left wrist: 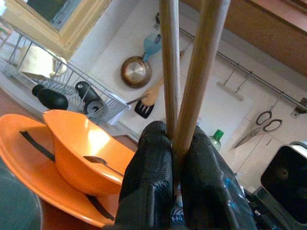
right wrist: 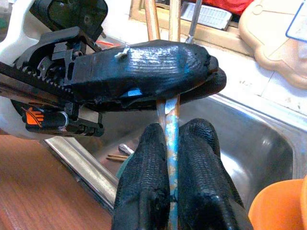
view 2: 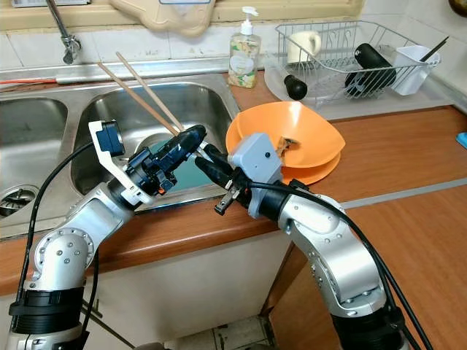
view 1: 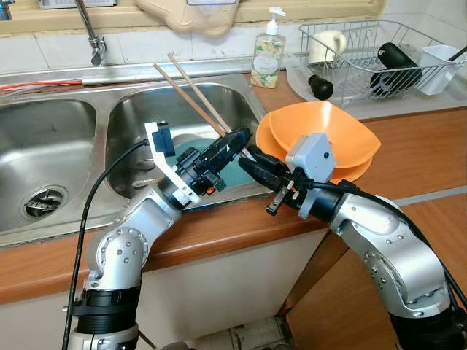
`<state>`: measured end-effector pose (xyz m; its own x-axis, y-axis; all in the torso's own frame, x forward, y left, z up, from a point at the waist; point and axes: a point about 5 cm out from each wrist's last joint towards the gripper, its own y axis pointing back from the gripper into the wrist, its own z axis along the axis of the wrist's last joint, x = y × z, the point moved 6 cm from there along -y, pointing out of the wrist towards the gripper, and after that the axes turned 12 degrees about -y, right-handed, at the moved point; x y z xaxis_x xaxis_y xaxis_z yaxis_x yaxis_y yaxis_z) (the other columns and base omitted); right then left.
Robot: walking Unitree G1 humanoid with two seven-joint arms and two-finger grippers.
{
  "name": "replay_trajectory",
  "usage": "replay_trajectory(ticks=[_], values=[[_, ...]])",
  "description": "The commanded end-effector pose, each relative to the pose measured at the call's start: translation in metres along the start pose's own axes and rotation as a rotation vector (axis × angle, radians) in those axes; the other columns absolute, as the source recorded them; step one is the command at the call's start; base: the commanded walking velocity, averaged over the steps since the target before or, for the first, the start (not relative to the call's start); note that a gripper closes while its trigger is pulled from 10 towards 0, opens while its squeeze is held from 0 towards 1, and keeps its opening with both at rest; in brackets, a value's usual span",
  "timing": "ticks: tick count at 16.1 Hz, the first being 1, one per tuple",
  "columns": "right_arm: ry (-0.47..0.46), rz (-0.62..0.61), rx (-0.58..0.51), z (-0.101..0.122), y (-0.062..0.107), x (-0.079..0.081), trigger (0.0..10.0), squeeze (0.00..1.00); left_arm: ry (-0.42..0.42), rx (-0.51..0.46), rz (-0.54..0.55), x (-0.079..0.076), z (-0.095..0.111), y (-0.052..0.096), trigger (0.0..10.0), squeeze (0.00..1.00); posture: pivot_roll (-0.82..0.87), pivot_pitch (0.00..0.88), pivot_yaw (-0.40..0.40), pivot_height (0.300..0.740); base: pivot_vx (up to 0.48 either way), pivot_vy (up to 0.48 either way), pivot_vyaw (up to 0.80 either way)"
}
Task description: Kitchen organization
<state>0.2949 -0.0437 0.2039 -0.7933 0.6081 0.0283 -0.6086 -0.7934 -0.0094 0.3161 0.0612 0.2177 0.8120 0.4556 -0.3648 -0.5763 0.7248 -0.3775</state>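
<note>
- Stainless steel made up the double sink [view 1: 66, 146] at the counter's back left, and a faucet [view 1: 91, 33] rose behind the divider between its two basins.
- We saw our left gripper [view 1: 232, 144] reaching over the front rim of the right basin, its two black fingers [left wrist: 148, 177] pressed together on a pair of wooden chopsticks [view 1: 191, 95].
- From that grip the chopsticks slanted up and back, their free ends pointing toward the faucet.
- Under the left gripper, inside the right basin, lay a teal dish [view 1: 233, 175]; we could not tell what kind.
- Our right gripper [view 1: 252, 162] met the left one tip to tip above the sink's front right corner, with its fingers [right wrist: 144, 187] closed on the chopsticks' lower ends, where a bluish smear showed on the wood.
- So both grippers held the same pair of chopsticks, the left higher up the sticks and the right just below it.
- Just right of the sink, on the wooden counter [view 1: 423, 157], an orange bowl [view 1: 321, 135] sat tilted on an orange plate [view 1: 357, 171], and the left wrist view showed a spoon [left wrist: 98, 162] lying in the bowl.
- Behind the bowl, a soap dispenser [view 1: 268, 51] stood at the counter's back edge.
- At the back right corner, a wire dish rack [view 1: 365, 55] held a mug [view 1: 327, 44], a black bottle [view 1: 394, 65] and a white caddy [view 1: 441, 65].
</note>
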Motion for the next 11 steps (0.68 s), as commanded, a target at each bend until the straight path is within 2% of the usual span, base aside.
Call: replay_trajectory(ticks=[1, 2, 4, 7, 11], values=[[-0.002, 0.020, -0.012, 0.004, -0.001, 0.004, 10.0, 0.78, -0.034, -0.015, 0.064, 0.012, 0.007, 0.003, 0.0, 0.00, -0.04, 0.000, 0.027, 0.740, 0.000, 0.000, 0.00], [-0.004, -0.007, -0.026, 0.006, -0.002, -0.001, 10.0, 1.00, -0.039, -0.019, 0.074, 0.015, 0.010, 0.004, 0.0, 0.00, -0.03, 0.000, 0.029, 0.740, 0.000, 0.000, 0.00], [-0.017, -0.045, -0.045, 0.009, -0.001, -0.007, 10.0, 1.00, -0.052, -0.030, 0.098, 0.020, 0.015, 0.003, 0.0, 0.00, -0.01, 0.000, 0.027, 0.740, 0.000, 0.000, 0.00], [-0.028, -0.038, -0.036, 0.006, -0.001, -0.004, 10.0, 1.00, -0.070, -0.064, 0.184, 0.035, 0.028, 0.009, 0.0, 0.00, 0.01, 0.000, 0.028, 0.740, 0.000, 0.000, 0.00], [-0.049, -0.082, -0.004, -0.002, 0.003, -0.005, 10.0, 1.00, -0.120, -0.043, 0.443, 0.083, 0.039, 0.025, 0.0, 0.00, 0.04, 0.000, 0.026, 0.740, 0.000, 0.000, 0.00]])
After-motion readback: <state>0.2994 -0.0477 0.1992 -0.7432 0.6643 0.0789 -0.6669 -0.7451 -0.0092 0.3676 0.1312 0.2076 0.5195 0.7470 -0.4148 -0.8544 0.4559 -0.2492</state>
